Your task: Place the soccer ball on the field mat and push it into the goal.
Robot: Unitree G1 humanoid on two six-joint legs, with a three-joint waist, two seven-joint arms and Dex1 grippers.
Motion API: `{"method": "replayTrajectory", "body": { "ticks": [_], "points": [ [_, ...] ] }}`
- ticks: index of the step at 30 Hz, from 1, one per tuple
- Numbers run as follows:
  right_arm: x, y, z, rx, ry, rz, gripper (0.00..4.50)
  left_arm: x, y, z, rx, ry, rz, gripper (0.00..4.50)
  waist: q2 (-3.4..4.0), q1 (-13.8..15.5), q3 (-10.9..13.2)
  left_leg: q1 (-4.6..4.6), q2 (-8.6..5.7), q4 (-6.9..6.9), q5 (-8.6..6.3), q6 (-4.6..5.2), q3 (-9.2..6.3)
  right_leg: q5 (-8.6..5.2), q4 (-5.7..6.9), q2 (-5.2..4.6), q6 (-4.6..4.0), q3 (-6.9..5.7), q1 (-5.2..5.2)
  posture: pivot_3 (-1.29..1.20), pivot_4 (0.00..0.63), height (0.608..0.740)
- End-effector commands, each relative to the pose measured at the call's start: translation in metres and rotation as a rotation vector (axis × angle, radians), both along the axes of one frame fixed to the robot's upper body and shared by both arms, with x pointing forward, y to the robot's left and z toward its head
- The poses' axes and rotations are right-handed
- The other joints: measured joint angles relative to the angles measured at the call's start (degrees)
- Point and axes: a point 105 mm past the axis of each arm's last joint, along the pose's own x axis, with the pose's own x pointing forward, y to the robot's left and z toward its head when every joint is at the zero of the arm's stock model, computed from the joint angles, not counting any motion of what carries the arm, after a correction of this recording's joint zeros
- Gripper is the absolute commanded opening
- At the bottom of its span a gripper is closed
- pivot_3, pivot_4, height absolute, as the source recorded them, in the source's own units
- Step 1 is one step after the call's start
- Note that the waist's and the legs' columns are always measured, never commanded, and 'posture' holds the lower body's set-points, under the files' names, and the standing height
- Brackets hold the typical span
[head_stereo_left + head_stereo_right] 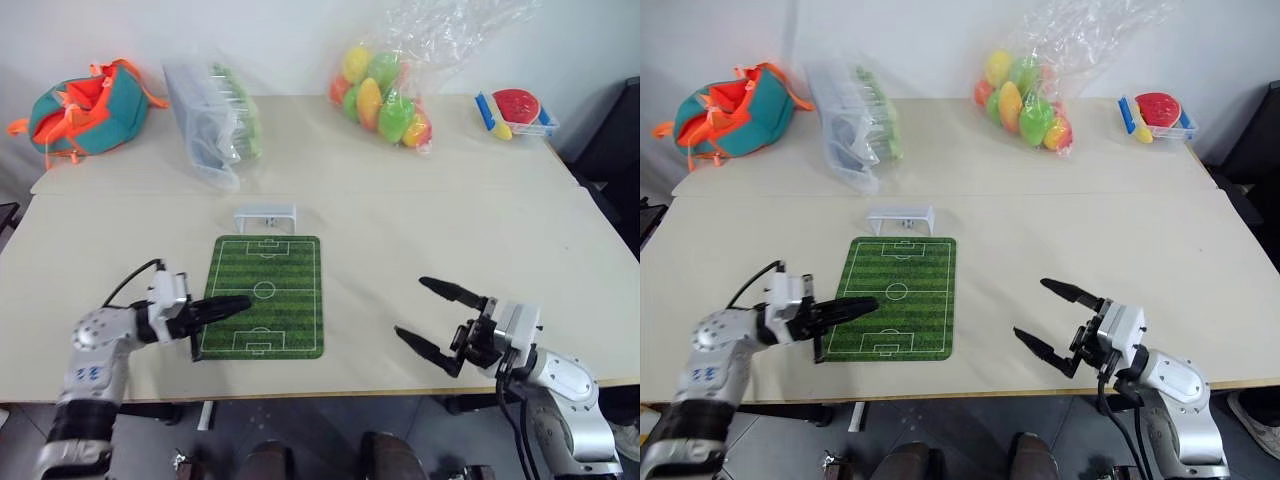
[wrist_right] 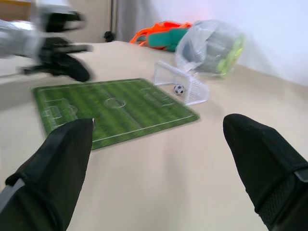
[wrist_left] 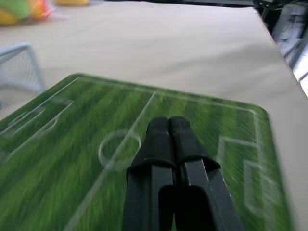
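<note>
Sitting inside the goal (image 2: 182, 88), the soccer ball (image 2: 178, 89) shows in our right wrist view as a tiny black-and-white dot within the white frame, just off the far end of the field mat (image 1: 265, 296). We judge the push as good as done: the ball is off the grass stripes and between the posts, so what is left is only to draw our arms clear without knocking the frame.

Our left gripper (image 1: 222, 308) has its two black fingers pressed together, holding nothing, and hangs over the near left part of the mat, pointing roughly level across the pitch toward the centre circle. Any next move on this side calls for pulling back away from the goal rather than sweeping forward along the mat, since a forward sweep could nudge the light frame.

Our right gripper (image 1: 432, 318) stands wide apart and empty, above the bare table (image 1: 450, 230) well to the right of the mat, its fingers aimed left toward the pitch. It touches nothing.
</note>
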Motion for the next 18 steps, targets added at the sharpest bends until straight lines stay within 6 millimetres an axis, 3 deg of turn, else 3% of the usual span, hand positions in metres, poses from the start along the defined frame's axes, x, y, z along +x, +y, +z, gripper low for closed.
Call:
{"method": "replayTrajectory", "body": {
  "ticks": [1, 5, 12, 18],
  "points": [
    [0.007, -0.009, 0.011, 0.045, -0.059, -0.057, 4.5, -0.011, 0.023, 0.016, -0.013, -0.041, 0.129, 0.03, 0.01, 0.38, 0.0, -0.01, 0.0, 0.0, 0.0, 0.0, -0.01, 0.0, 0.0, 0.0, 0.0, -0.02, 0.0, 0.0, 0.15, 0.74],
    [0.013, -0.005, 0.012, 0.068, -0.08, -0.052, 4.5, -0.02, 0.045, 0.016, -0.037, -0.031, 0.278, 0.03, 0.04, 0.5, 0.02, -0.03, -0.02, -0.01, -0.01, -0.02, -0.05, 0.0, 0.02, -0.02, -0.01, -0.06, 0.0, 0.0, 0.15, 0.74],
    [0.017, -0.001, 0.011, 0.067, -0.094, -0.03, 4.5, -0.014, 0.069, 0.006, 0.022, -0.011, 0.479, 0.03, 0.04, 0.11, 0.02, -0.02, -0.01, -0.03, -0.01, -0.02, -0.02, 0.0, 0.01, -0.01, -0.01, -0.06, -0.01, 0.0, 0.15, 0.74],
    [0.01, -0.003, 0.003, -0.028, -0.075, 0.032, 4.5, -0.014, 0.076, 0.012, 0.021, -0.053, 0.551, 0.03, 0.04, 0.07, 0.02, -0.02, -0.01, -0.05, -0.01, -0.02, 0.0, 0.0, 0.0, 0.0, -0.02, -0.05, -0.02, 0.0, 0.15, 0.74]
  ]
}}
